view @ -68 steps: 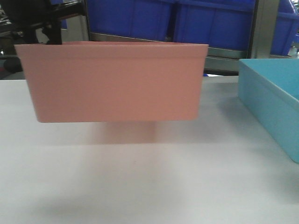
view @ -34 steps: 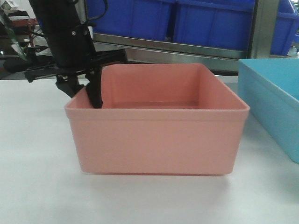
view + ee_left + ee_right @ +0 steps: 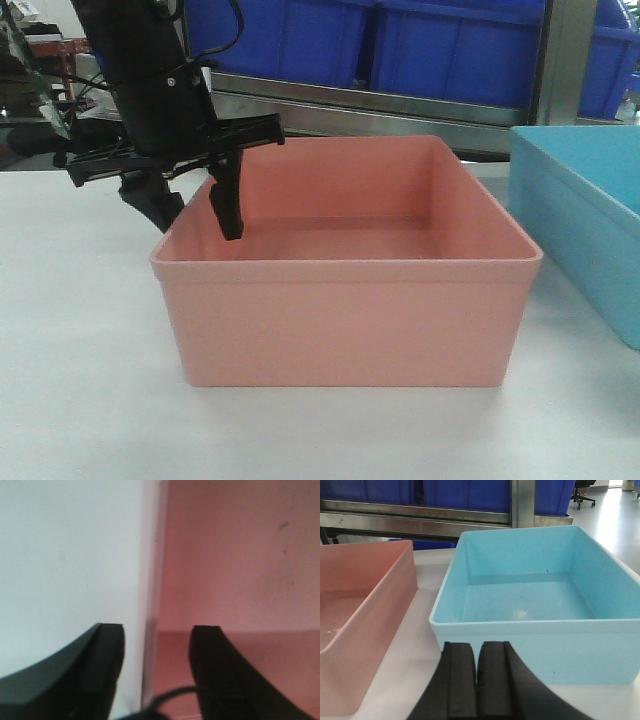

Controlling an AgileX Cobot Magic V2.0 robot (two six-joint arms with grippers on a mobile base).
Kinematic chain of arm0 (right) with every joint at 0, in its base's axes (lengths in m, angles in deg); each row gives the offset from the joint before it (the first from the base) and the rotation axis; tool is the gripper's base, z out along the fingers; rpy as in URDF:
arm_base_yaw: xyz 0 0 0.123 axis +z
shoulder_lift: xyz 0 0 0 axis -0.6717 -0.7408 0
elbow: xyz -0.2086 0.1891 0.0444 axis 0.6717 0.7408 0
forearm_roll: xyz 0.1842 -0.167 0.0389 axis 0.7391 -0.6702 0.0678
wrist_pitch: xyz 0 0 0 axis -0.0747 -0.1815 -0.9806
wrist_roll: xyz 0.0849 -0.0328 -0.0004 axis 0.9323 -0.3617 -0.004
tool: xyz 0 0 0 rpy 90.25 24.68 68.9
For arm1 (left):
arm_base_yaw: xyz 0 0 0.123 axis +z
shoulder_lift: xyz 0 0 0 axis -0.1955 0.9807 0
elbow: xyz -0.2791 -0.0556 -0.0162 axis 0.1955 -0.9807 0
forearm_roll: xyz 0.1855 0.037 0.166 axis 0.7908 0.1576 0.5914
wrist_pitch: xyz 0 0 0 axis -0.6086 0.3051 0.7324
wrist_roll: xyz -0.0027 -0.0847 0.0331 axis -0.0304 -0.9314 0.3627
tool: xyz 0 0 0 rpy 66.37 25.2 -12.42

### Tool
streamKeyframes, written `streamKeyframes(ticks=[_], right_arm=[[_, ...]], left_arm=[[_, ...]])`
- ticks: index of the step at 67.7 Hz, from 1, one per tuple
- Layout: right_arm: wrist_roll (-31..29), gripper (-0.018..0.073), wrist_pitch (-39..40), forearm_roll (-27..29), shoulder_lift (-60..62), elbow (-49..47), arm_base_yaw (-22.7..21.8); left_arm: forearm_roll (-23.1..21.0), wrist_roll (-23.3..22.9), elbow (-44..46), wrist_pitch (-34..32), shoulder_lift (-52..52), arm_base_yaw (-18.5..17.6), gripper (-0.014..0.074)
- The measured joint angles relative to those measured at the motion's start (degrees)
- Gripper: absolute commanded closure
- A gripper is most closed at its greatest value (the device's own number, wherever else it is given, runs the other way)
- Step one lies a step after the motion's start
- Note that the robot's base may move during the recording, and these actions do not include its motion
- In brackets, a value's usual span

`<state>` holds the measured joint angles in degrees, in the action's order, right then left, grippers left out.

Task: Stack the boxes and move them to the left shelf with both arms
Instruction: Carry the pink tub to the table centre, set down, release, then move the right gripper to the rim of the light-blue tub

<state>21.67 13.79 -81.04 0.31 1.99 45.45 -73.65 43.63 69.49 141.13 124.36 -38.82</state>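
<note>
— Left gripper [image 3: 190, 212] in your front view: jaws apart, straddling the left wall of the pink box [image 3: 350, 310], one finger outside and one inside. The pink box sits flat on the white table [image 3: 80, 380]. The blue box [image 3: 585, 220] is on the table to its right, apart from it. Dark blue crates [image 3: 450, 45] sit above a steel bar [image 3: 380, 105] behind both.

— Is the wall clamped?

— No. Check your left wrist view. The left gripper [image 3: 157, 630] is wide, and the pink box [image 3: 235, 555] wall runs up between the fingertips with a gap on each side. The white table [image 3: 65, 555] is left of that wall, the box floor right of it.

— And the right side?

— In your right wrist view the right gripper [image 3: 477, 647] is closed, fingers pressed together with nothing between them. It's just in front of the near wall of the blue box [image 3: 535, 595]; can't tell if it touches. The pink box [image 3: 360, 605] is left of the blue box, near but apart, with a strip of white table [image 3: 422, 630] between them. The steel bar [image 3: 420, 520] runs across behind both.
</note>
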Motion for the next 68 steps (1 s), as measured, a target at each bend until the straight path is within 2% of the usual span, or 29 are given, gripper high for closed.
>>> streamKeyframes(ticks=[7, 17, 29, 39, 47, 58, 68], right_arm=[[0.00, 0.0524, 0.00, 0.00, 0.00, 0.00, 0.00], [0.00, 0.0524, 0.00, 0.00, 0.00, 0.00, 0.00], [0.00, 0.0524, 0.00, 0.00, 0.00, 0.00, 0.00], [0.00, 0.0524, 0.00, 0.00, 0.00, 0.00, 0.00], [0.00, 0.0524, 0.00, 0.00, 0.00, 0.00, 0.00], [0.00, 0.0524, 0.10, 0.00, 0.00, 0.00, 0.00], [0.00, 0.0524, 0.70, 0.00, 0.00, 0.00, 0.00]], left_arm=[[-0.14, 1.12, 0.60, 1.18, -0.12, 0.00, 0.0062], [-0.14, 7.38, 1.85, 3.48, -2.71, 0.00, 0.0073], [-0.14, 17.54, 1.98, 6.02, -10.91, -0.12, 0.0232], [1.42, 21.75, 1.11, 7.72, -20.34, -0.12, 0.0392], [3.33, 22.97, -2.34, 7.33, -28.38, -0.12, 0.0491], [5.70, 23.10, -10.35, 3.64, -39.83, -0.12, 0.0606], [7.74, 23.20, -18.90, -0.37, -49.02, -0.12, 0.0606]])
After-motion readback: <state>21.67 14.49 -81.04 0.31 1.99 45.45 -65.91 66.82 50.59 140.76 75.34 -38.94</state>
